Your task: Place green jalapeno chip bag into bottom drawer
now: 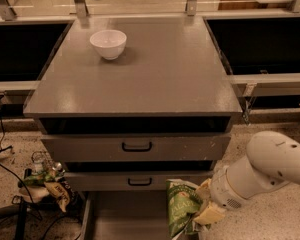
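"Fingers (208, 215) first: how do they stand?"

"Nearly closed, pale pads pinching the right edge of the green jalapeno chip bag (179, 209). The bag hangs upright and crumpled from the gripper (201, 204), low in the view at about 5 o'clock."

"And where is it relative to the bottom drawer (125, 218)?"

"At the drawer's right side. The drawer is pulled open, and its bare grey floor lies at 9 o'clock from the bag. I cannot tell whether the bag's lower end touches the tray, since the view cuts it off."

"So which step is this?"

"Carrying in, I'd say. The grasp is made but the release is not. The next move calls for shifting the bag toward 9 o'clock, over the floor, lowering it, then parting the pads."

"Anything else around?"

"The middle drawer's black handle (139, 182) is just above at 11 o'clock from the bag. Small packets (52, 184) lie on the floor at 8 o'clock. A white bowl (108, 43) sits on the cabinet top (155, 79) at 11 o'clock."
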You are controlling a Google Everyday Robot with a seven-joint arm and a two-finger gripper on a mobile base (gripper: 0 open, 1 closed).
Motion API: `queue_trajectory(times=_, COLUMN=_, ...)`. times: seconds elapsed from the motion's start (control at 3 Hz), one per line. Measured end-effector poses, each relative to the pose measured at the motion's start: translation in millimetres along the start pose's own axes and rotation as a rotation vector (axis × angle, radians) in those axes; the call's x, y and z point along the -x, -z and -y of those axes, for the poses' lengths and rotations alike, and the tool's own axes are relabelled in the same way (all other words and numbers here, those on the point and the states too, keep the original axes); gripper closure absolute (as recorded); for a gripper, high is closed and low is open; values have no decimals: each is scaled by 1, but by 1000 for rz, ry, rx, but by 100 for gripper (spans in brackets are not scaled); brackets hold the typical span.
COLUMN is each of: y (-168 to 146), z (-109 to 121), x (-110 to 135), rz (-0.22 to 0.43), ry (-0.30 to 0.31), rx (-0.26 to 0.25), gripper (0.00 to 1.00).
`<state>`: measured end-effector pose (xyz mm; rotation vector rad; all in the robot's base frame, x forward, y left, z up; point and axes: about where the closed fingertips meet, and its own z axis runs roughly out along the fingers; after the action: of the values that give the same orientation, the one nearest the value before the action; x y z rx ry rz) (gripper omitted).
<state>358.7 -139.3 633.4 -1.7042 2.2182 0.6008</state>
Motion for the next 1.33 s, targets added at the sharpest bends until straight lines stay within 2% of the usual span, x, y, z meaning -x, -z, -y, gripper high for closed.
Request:
queue_trajectory(times=0.33, y=-16, z=7, x=-13, rz=-61, ry=-63, rx=-48, gripper=100)
queue_trajectory(times=0.67, y=-28, z=11, x=-23, rz=-106, ry=-114, rx=-73, gripper=100)
queue_trajectory(times=1.0, y=-28, z=11, x=-23, rz=-106, ry=-114, rx=-73, gripper=100)
queue_trajectory(times=1.33, y=-31, z=14, x=-35, rz=-92, ry=-160, rx=-69, gripper=100)
